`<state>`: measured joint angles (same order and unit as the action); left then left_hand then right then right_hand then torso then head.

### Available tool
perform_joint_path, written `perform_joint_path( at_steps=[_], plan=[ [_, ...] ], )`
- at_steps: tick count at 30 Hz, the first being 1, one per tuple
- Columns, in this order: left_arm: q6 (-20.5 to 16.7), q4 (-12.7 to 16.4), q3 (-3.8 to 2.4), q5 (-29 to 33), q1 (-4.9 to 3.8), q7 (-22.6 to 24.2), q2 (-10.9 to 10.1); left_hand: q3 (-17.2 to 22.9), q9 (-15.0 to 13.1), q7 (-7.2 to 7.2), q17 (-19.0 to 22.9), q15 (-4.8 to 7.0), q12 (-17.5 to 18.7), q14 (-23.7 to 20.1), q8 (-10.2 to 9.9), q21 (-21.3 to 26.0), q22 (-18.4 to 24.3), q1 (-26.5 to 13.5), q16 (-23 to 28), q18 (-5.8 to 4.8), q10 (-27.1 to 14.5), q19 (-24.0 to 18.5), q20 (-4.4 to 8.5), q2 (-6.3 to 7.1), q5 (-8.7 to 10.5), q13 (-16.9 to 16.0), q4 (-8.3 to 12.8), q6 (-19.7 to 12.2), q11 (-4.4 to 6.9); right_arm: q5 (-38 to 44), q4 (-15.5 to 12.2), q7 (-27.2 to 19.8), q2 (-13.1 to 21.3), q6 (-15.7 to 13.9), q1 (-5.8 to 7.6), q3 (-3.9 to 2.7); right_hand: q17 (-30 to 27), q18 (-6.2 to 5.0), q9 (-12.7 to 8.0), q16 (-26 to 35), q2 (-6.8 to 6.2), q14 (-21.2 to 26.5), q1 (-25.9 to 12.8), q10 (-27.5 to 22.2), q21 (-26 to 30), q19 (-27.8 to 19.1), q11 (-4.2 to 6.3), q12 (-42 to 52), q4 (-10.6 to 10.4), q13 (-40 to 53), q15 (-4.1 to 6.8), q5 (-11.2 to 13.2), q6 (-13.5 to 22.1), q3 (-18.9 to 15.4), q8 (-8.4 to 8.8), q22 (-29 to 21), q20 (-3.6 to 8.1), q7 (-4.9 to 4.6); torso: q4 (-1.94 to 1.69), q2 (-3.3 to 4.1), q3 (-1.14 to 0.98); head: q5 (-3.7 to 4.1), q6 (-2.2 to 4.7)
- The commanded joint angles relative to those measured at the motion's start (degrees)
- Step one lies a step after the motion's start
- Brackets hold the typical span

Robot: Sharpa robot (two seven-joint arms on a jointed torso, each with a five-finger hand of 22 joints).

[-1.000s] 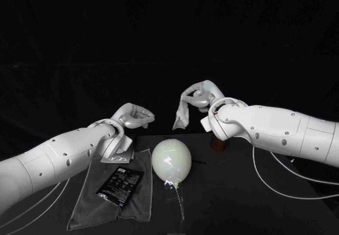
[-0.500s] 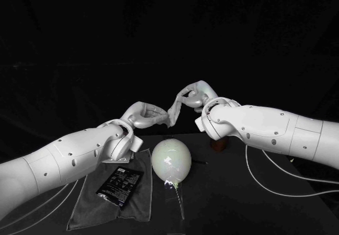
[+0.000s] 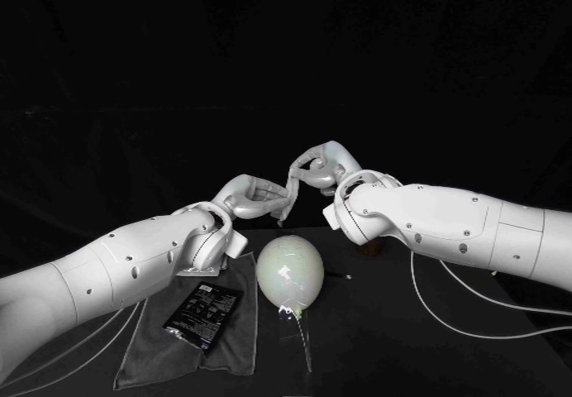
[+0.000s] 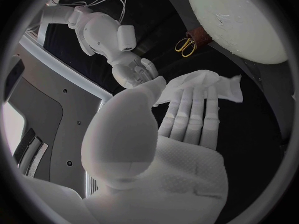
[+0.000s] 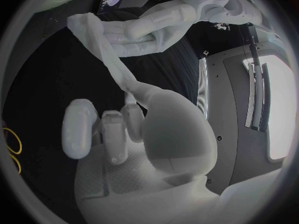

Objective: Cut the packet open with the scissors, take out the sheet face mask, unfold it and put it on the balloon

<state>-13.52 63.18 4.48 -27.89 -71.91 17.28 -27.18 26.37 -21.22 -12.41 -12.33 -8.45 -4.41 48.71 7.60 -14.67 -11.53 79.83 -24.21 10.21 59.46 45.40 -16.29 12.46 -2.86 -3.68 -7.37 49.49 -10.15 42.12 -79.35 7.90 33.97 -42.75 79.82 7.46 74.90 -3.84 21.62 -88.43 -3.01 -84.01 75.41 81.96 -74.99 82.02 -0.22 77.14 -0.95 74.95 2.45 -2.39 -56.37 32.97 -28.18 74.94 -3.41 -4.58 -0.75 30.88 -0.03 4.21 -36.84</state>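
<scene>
Sheet face mask point(image 3: 288, 193) mid-frame above the balloon point(image 3: 291, 271), in the grip of right hand only, left hand point(image 3: 248, 198) part open at it.

Lighting: dim, with black backdrop and black table point(image 3: 405, 347). The left arm point(image 3: 119, 265) and right arm point(image 3: 453, 219) are bright on top and shaded beneath. Glare: soft sheen on balloon point(image 3: 290, 269); sheet face mask point(image 4: 206, 84) washed pale. Wrist views: fisheye circle, straight edges bending toward the dark rim.
</scene>
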Motion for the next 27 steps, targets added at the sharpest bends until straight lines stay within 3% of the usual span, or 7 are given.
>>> perform_joint_path(
  at_steps=[1, 8, 21, 27],
  plan=[
    [2.6, -0.1, -0.08, 0.3, -0.03, -1.8, 0.5, -0.6, 0.2, -0.04, 0.2, -0.02, 0.4, -0.5, -0.3, 0.7, 0.6, 0.8, 1.0, 0.29, -0.4, 0.7, 0.08, -0.05, 0.09, 0.0, 0.0, -0.3, -0.08, 1.0, -0.8, -0.7, 0.2, -0.8, -0.02, -0.04, 12.4, 0.49, 1.7, -0.3, 0.14, -4.9, 0.2, 0.4, 0.1, 0.0, -0.04, 0.0, 0.1, 1.9, 0.54, -0.4, -0.2, 0.3, -0.82, 10.6, 0.04, 0.02, 0.01, 0.04, 0.01, 0.02, -0.09],
    [3.5, 0.4, -0.07, -0.7, -0.01, -2.7, 0.5, -1.6, 0.5, 0.91, 0.5, -0.17, 0.4, -0.5, -0.1, 2.3, 1.9, 0.8, 2.9, 0.19, 0.2, 1.0, -0.04, -0.19, 0.09, 0.0, 0.1, 0.2, -0.07, 1.0, -2.0, -0.8, 0.3, -0.7, -0.06, -0.04, 12.4, 0.49, 1.7, -0.3, 0.14, -4.9, 0.2, 0.4, 0.1, 0.0, -0.04, 0.0, 0.1, 1.9, 0.54, -0.4, -0.2, 0.3, -0.82, 10.6, 0.04, 0.02, -0.03, -0.03, -0.01, 0.20, -0.16],
    [2.6, 0.3, -0.06, -0.2, 0.01, -2.8, 0.4, -2.6, 1.0, 0.26, 0.1, 0.37, 0.4, 2.1, 0.0, 3.0, 2.9, 1.0, 3.3, 0.34, 0.5, 2.8, 0.14, -0.61, 0.10, -0.1, 0.0, 0.7, 0.26, 1.1, -2.9, -0.9, 0.2, -0.5, -0.12, -0.04, 12.4, 0.49, 1.7, -0.3, 0.14, -4.9, 0.2, 0.4, 0.1, 0.0, -0.04, 0.0, 0.1, 1.9, 0.54, -0.4, -0.2, 0.3, -0.82, 10.6, 0.04, 0.02, 0.00, -0.01, 0.02, 0.18, -0.17],
    [2.0, 0.1, -0.06, 1.2, 0.01, -2.6, 0.3, -4.4, 1.2, 0.25, 0.1, 0.34, 0.3, 2.5, 0.2, 3.9, 3.7, -0.4, 4.2, 0.23, 0.6, 3.1, 0.09, -0.20, 0.11, -0.1, -1.0, 1.0, 0.27, 1.2, -3.0, -0.8, 0.3, -0.2, -0.13, -0.04, 12.4, 0.49, 1.7, -0.3, 0.14, -4.9, 0.2, 0.4, 0.1, 0.0, -0.04, 0.0, 0.1, 1.9, 0.54, -0.4, -0.2, 0.3, -0.82, 10.6, 0.04, 0.02, 0.01, -0.03, 0.00, 0.17, -0.22]
  ],
)
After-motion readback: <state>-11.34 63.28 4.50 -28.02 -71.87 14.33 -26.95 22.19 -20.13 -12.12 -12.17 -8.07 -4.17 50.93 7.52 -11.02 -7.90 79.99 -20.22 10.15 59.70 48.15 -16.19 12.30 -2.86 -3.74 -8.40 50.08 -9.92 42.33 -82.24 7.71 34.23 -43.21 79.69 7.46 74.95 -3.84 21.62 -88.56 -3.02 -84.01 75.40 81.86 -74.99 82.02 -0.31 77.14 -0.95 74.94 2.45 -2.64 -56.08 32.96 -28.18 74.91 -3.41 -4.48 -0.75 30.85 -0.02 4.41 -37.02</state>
